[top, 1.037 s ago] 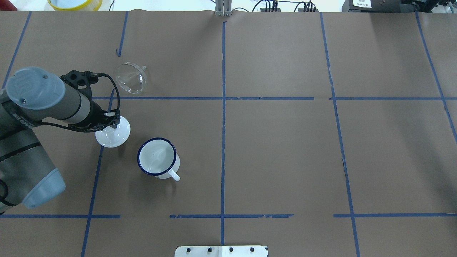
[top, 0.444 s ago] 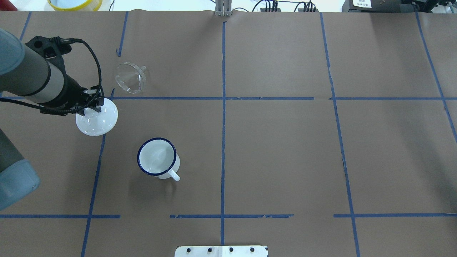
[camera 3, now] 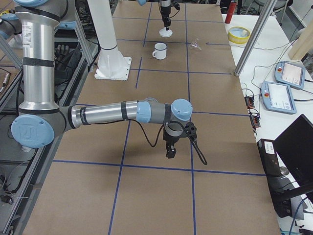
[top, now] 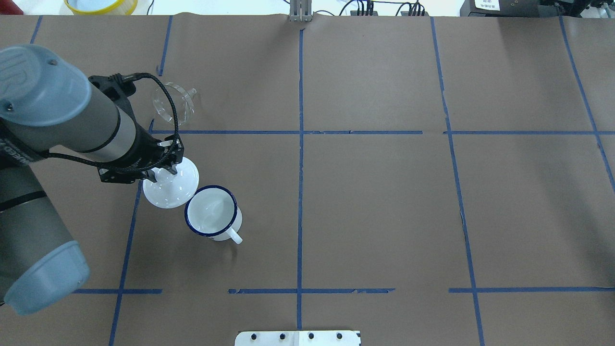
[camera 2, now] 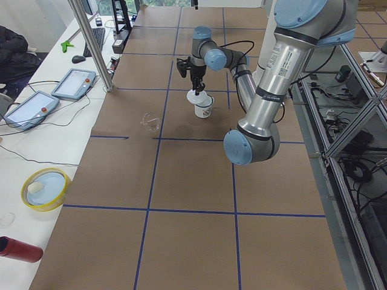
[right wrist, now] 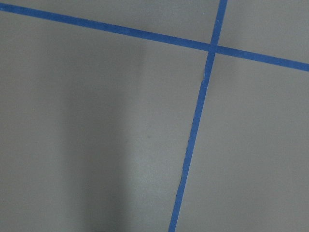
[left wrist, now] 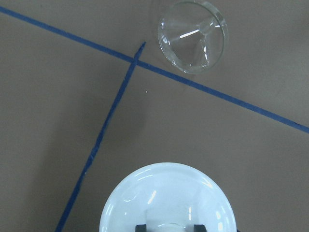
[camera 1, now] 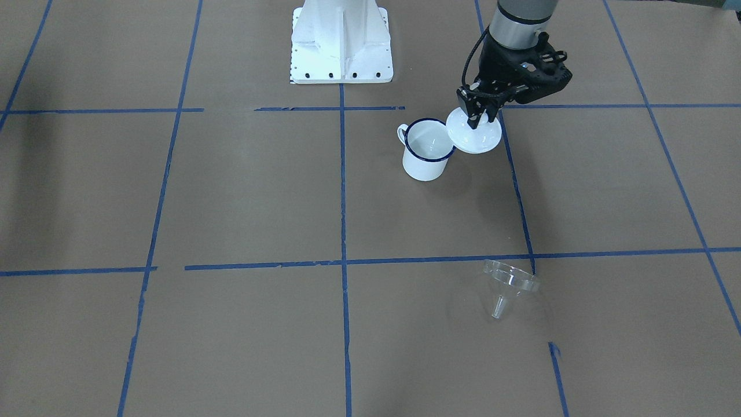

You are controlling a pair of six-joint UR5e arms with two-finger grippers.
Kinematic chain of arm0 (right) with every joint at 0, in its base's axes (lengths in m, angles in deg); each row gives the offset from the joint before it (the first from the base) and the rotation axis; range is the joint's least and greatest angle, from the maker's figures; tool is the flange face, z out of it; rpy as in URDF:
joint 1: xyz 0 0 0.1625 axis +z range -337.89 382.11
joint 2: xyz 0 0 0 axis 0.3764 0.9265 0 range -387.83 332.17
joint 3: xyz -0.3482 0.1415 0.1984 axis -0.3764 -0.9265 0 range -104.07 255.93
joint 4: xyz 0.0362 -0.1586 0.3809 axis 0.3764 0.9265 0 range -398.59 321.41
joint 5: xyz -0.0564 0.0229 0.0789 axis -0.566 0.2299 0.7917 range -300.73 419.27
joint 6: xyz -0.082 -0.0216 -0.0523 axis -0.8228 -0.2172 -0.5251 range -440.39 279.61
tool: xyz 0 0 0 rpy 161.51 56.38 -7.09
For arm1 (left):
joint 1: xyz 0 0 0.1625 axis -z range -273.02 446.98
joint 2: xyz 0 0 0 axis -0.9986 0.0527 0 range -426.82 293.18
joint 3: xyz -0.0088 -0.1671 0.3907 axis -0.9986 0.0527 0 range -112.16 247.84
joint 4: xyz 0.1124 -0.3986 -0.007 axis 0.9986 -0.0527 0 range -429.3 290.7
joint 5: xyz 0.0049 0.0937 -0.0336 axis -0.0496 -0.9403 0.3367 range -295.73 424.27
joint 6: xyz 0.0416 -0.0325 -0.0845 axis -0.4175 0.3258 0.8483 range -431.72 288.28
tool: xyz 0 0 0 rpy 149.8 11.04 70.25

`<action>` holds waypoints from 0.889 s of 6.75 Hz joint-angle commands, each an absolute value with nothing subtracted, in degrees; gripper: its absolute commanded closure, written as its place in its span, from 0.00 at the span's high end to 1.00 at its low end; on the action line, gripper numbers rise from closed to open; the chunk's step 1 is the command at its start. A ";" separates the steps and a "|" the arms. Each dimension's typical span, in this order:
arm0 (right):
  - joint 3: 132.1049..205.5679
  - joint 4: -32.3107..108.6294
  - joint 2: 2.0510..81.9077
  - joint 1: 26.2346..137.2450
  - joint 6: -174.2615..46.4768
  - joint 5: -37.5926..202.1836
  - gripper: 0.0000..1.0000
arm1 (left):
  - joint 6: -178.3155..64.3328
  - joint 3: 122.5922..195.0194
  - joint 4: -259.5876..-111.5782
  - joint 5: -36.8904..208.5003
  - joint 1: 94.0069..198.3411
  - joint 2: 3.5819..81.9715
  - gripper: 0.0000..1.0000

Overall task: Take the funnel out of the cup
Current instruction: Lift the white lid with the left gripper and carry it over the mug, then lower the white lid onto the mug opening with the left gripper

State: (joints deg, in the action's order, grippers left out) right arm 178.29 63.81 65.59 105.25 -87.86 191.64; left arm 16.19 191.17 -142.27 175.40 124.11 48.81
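The clear plastic funnel (top: 174, 104) lies on its side on the brown paper, apart from the cup, and also shows in the front view (camera 1: 509, 284) and left wrist view (left wrist: 193, 36). The white cup (top: 211, 211) with a dark blue rim stands upright and looks empty (camera 1: 427, 150). My left gripper (top: 163, 169) is shut on the knob of a round white domed lid (top: 171, 186), held just beside the cup's rim (camera 1: 477, 138). My right gripper (camera 3: 170, 152) hangs over bare paper far from both; I cannot tell whether it is open or shut.
Blue tape lines grid the brown paper. The robot's white base plate (camera 1: 341, 40) sits at the near edge. A yellow bowl (top: 101, 5) stands beyond the far left edge. Operator pendants (camera 3: 286, 85) lie on the side table.
My left gripper, still holding the white lid, shifted a little to the left and has now come back right, beside the cup's rim. Funnel and cup have not moved.
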 commanded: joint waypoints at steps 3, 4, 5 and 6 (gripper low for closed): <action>178.32 63.81 65.60 105.25 -87.86 191.64 1.00 | 20.92 186.14 -142.52 170.97 118.00 52.71 0.00; 178.32 63.81 65.60 105.25 -87.86 191.64 1.00 | 20.91 186.05 -142.52 170.97 118.00 52.71 0.00; 178.32 63.81 65.60 105.25 -87.86 191.64 1.00 | 20.91 186.05 -142.52 171.06 118.00 52.71 0.00; 178.32 63.81 65.60 105.25 -87.86 191.64 1.00 | 20.74 185.61 -142.60 171.06 118.00 52.71 0.00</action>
